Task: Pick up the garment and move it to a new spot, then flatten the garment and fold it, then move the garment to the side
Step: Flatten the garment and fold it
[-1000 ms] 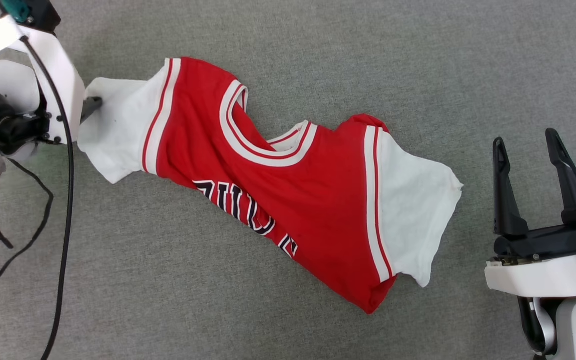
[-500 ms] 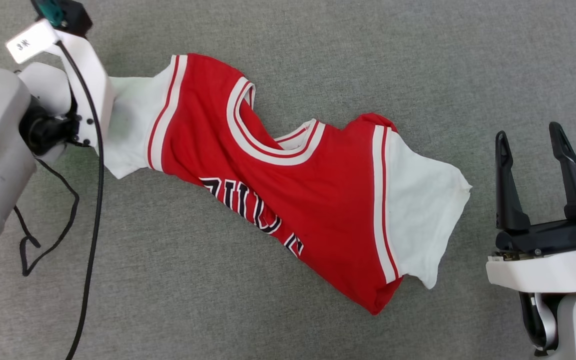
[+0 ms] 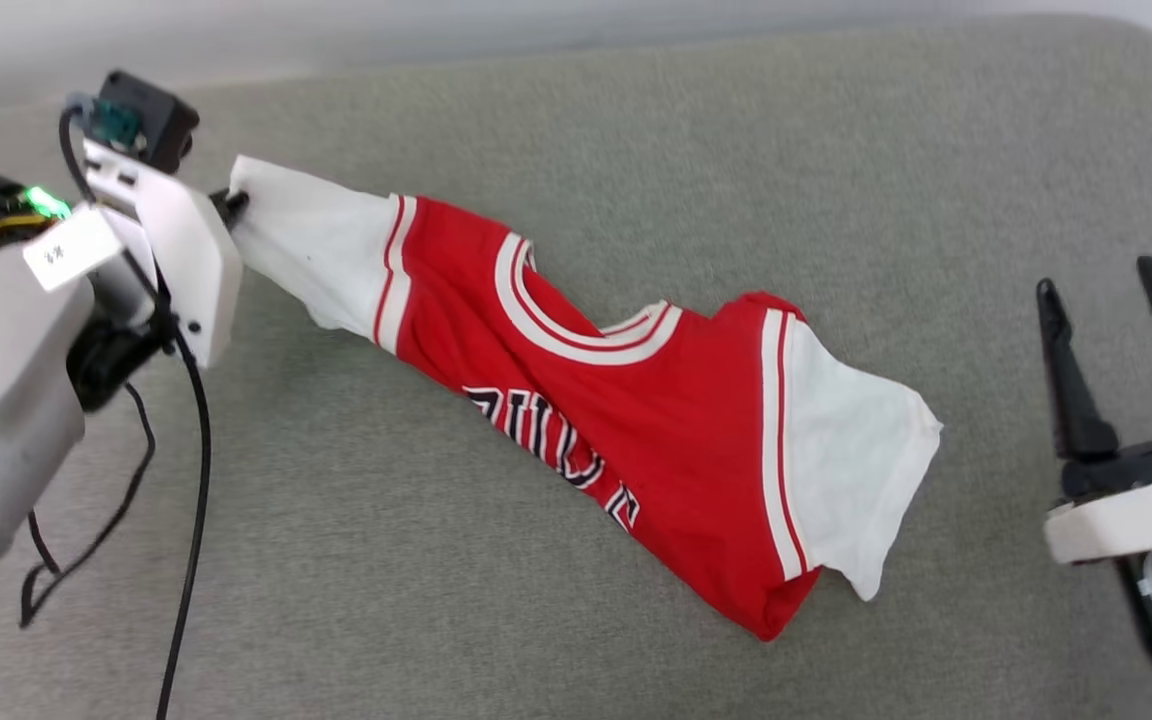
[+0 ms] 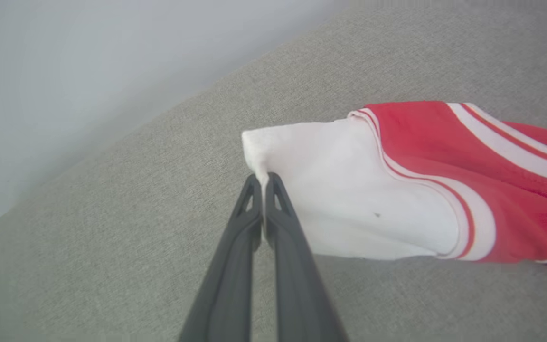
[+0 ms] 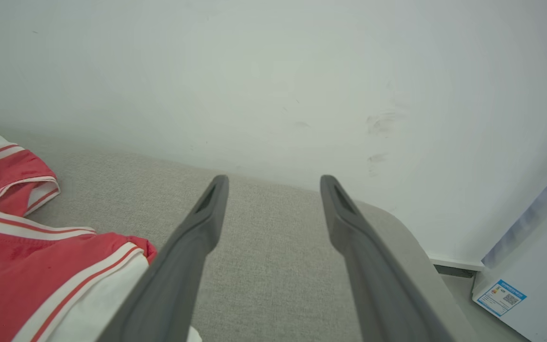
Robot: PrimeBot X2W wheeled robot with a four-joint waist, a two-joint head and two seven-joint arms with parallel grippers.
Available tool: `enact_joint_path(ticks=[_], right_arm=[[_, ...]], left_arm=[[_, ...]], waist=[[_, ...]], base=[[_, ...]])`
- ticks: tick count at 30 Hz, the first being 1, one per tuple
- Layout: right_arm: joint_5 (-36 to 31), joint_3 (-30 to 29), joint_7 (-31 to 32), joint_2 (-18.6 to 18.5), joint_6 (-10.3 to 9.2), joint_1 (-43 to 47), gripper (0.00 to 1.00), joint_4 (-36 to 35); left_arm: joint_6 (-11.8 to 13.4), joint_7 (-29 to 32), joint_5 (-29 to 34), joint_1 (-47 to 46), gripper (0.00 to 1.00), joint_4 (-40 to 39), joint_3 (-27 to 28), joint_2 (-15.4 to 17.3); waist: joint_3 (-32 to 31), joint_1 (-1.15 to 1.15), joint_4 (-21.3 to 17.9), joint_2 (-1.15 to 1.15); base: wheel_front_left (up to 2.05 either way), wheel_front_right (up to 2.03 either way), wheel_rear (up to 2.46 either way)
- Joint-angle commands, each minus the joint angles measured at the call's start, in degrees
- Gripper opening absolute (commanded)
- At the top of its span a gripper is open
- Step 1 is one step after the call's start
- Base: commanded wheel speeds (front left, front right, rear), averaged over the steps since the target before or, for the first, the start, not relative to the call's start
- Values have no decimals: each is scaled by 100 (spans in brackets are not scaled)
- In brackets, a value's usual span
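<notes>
Left gripper (image 4: 264, 178) is clamped on a white sleeve edge of the garment (image 3: 656, 420), a red jersey with striped trim and black lettering, crumpled across the grey surface (image 3: 336, 600); right gripper (image 3: 1098, 275) spread, empty

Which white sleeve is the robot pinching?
The sleeve on the robot's left, clamped in the shut left gripper. The other sleeve lies loose near the open right gripper.

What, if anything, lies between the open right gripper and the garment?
Nothing visible. Bare grey fabric surface separates the right gripper from the garment and its nearest white sleeve. The left gripper is shut on the opposite sleeve.
</notes>
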Motion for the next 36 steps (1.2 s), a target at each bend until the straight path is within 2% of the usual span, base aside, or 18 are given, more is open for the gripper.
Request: enact_joint_path(ticks=[1,6,13,14,18,21,24,36], right_arm=[[162,91,222,-259,-7,-114,100,-3],[886,605,1245,-1192,-7,-360,100,52],[2146,1927,3202,-2508,-7,-793,100,86],[2146,1927,3202,-2508,-7,-793,100,86],[2763,2679,4152,-3006,-8,-1074,100,151],[3145,3084,4635,-3171,-8,-1315,100,321],[3335,3375,4861,-3199,-8,-1559,100,596],[3442,4419,4619,-2881,-7,-2156,100,2013]], left_arm=[[97,-129,36,209,0,-151,-6,67],[400,-416,27,584,0,-745,9,276],[843,-613,70,949,0,-1571,0,495],[843,-613,70,949,0,-1571,0,495],[1013,-630,102,998,0,-1919,-8,530],[1112,-627,142,949,0,-2108,-5,525],[1175,-610,202,869,0,-2245,-14,504],[1263,-660,400,592,0,-2473,-13,324]], waist=[[-246,0,156,0],[-468,0,265,0],[-607,0,398,0],[-607,0,398,0],[-560,0,493,0],[-480,0,574,0],[-381,0,663,0],[161,0,992,0]], base=[[0,0,0],[0,0,0],[0,0,0],[0,0,0],[0,0,0],[0,0,0],[0,0,0],[0,0,0]])
